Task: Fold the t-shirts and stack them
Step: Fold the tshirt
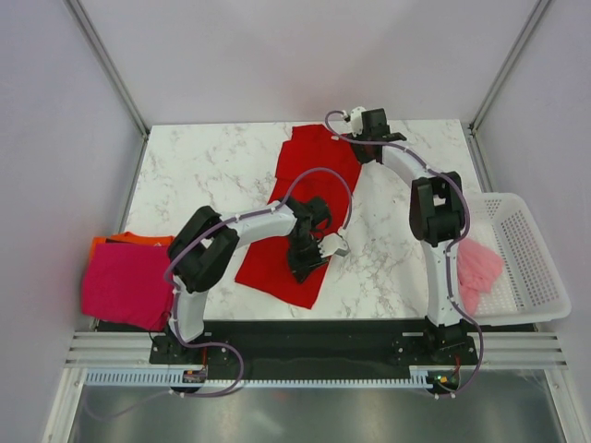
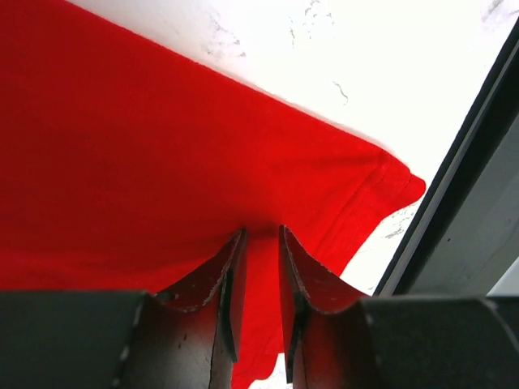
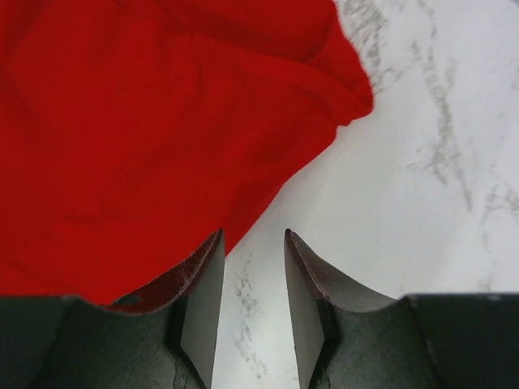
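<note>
A red t-shirt (image 1: 309, 161) lies on the marble table (image 1: 203, 166), a magenta t-shirt (image 1: 120, 286) at its left edge.

You can see four shirts in all: one red shirt (image 1: 314, 161), one dark pink shirt (image 1: 125, 286), one orange shirt (image 1: 138, 239) and one light pink shirt (image 1: 480, 263). There is one white basket (image 1: 536, 268) and one table (image 1: 203, 171). You have two arms, the left arm (image 1: 208, 249) and the right arm (image 1: 434, 212). That makes two grippers, the left gripper (image 2: 261, 235) and the right gripper (image 3: 253, 235). Each gripper has two fingers, so you can count four fingers.
</note>
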{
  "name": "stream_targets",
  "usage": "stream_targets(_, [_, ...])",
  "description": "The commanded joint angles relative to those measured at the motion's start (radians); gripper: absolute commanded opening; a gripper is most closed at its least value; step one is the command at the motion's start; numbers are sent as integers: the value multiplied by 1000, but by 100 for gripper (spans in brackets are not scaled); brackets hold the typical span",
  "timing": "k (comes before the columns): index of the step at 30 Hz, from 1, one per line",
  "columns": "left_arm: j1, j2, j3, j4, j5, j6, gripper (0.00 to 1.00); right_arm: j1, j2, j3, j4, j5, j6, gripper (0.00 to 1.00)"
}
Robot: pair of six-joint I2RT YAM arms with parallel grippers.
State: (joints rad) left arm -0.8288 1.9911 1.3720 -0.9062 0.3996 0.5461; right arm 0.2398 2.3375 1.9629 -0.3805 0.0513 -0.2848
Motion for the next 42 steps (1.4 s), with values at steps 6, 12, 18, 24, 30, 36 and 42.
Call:
stream_targets(6, [-41, 93, 62, 66, 47, -63, 29, 45, 123, 85, -31, -38, 3, 40])
stream_targets(12, [-69, 152, 163, 33, 62, -67, 29, 78, 220, 208, -55, 13, -36, 41])
stream_targets(18, [-108, 187, 232, 4, 79, -69, 29, 79, 295, 341, -66, 38, -50, 43])
stream_targets(24, [-132, 169, 262, -11, 42, -113, 29, 79, 292, 353, -60, 68, -47, 44])
stream_targets(30, [-130, -212, 222, 13, -126, -196, 40, 47, 59, 229, 8, 254, 71, 69])
stream_targets(36, [-57, -442, 220, 46, -352, -395, 58, 19, -303, -37, 20, 127, 248, 80])
stream_targets(42, [179, -532, 109, 49, -277, -690, 63, 15, -576, -421, -103, -121, 468, 76])
